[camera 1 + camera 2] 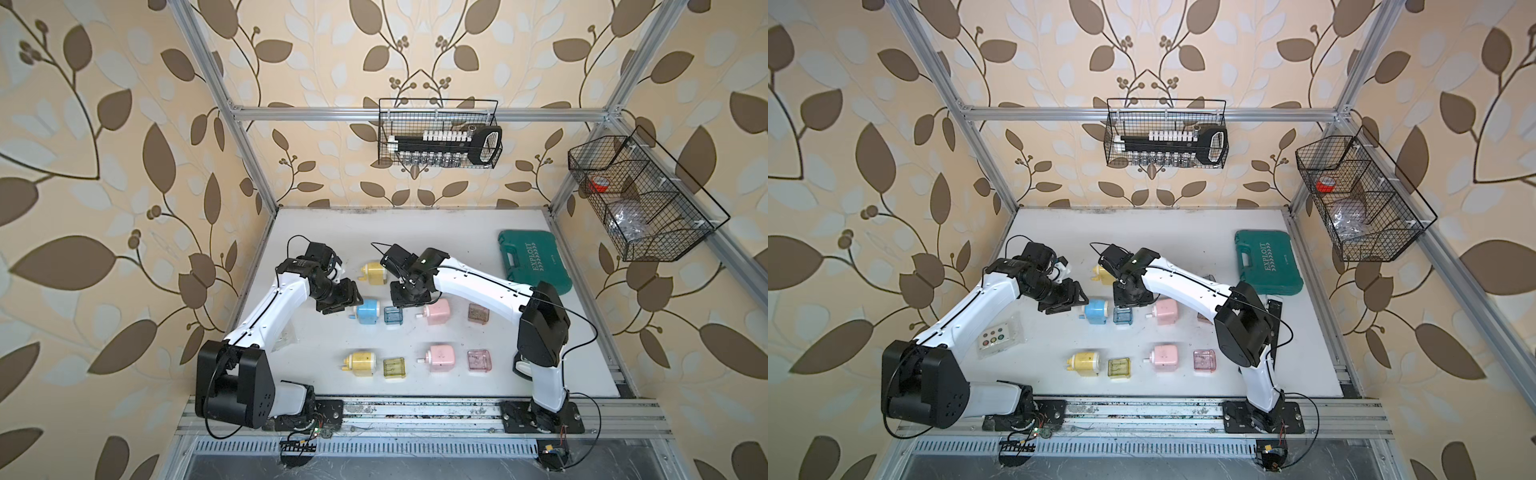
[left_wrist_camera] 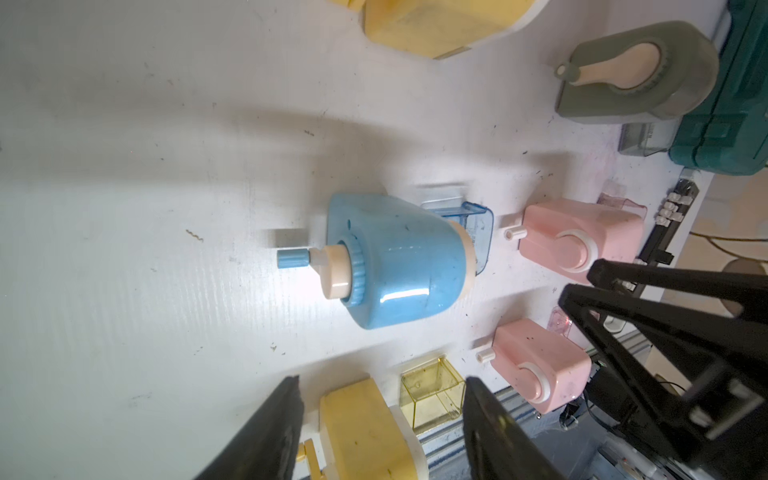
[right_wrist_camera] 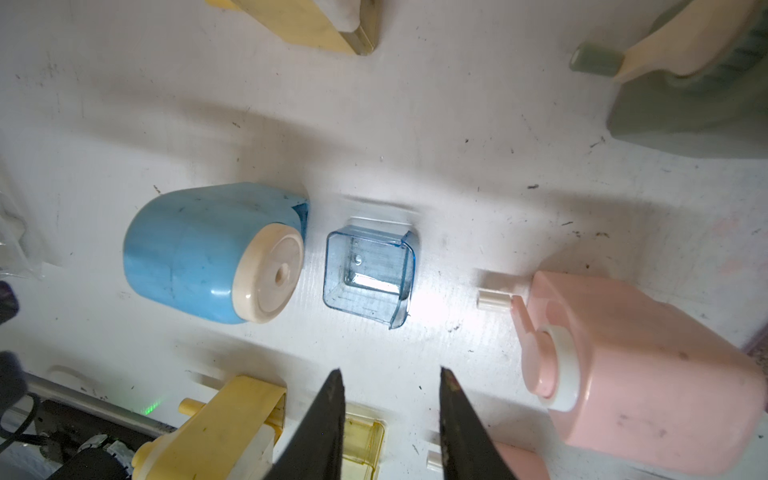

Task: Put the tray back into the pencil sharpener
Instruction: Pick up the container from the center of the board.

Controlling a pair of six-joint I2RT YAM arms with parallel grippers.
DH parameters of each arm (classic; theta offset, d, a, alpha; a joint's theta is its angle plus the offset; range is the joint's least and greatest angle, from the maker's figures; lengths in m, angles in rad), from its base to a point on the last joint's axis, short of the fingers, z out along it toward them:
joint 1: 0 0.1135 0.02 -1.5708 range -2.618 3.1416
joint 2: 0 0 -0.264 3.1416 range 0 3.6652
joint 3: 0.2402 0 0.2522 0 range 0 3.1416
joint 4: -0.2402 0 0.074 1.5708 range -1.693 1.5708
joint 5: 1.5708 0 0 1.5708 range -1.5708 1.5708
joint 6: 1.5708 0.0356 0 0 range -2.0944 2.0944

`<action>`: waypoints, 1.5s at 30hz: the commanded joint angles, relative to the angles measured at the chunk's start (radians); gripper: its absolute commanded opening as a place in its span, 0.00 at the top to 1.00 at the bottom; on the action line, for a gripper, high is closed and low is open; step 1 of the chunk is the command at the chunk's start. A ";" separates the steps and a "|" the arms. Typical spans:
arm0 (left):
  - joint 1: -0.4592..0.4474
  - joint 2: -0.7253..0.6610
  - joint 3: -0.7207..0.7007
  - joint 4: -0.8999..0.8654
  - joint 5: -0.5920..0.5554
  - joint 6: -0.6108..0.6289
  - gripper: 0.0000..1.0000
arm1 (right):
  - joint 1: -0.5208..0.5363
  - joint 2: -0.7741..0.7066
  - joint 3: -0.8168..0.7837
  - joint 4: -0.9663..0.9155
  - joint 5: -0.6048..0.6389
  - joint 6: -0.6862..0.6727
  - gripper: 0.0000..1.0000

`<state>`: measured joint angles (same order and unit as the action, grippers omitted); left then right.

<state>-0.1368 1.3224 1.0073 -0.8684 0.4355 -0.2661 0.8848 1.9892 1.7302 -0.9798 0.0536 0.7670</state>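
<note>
Right gripper [image 3: 391,372] perhaps over part-hidden tray [image 1: 394,317]

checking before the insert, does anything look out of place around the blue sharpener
Yes: the blue tray lies out on the table beside the blue sharpener, not slotted into it. Dark specks also dot the table nearby.

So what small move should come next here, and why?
Probably lower the right pincer onto the blue tray and close on its walls: the tray lies loose on the table beside the blue sharpener, and that pincer hangs open and empty above it. The left pincer, also open, looks placed to steady the sharpener.
</note>
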 commanded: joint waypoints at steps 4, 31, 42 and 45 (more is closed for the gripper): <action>0.022 -0.065 -0.064 0.114 -0.017 -0.012 0.36 | 0.014 0.041 -0.052 0.012 0.017 0.028 0.67; 0.074 -0.088 -0.093 0.143 -0.009 0.000 0.35 | 0.003 0.225 0.073 -0.015 0.010 0.031 0.74; 0.074 -0.072 -0.089 0.134 -0.003 0.016 0.35 | -0.001 0.266 0.098 -0.030 0.013 0.042 0.82; 0.074 -0.060 -0.083 0.120 0.006 0.037 0.35 | -0.001 0.272 0.110 -0.040 0.021 0.041 0.90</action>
<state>-0.0704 1.2530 0.9131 -0.7322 0.4198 -0.2607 0.8879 2.2345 1.8038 -0.9916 0.0540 0.7982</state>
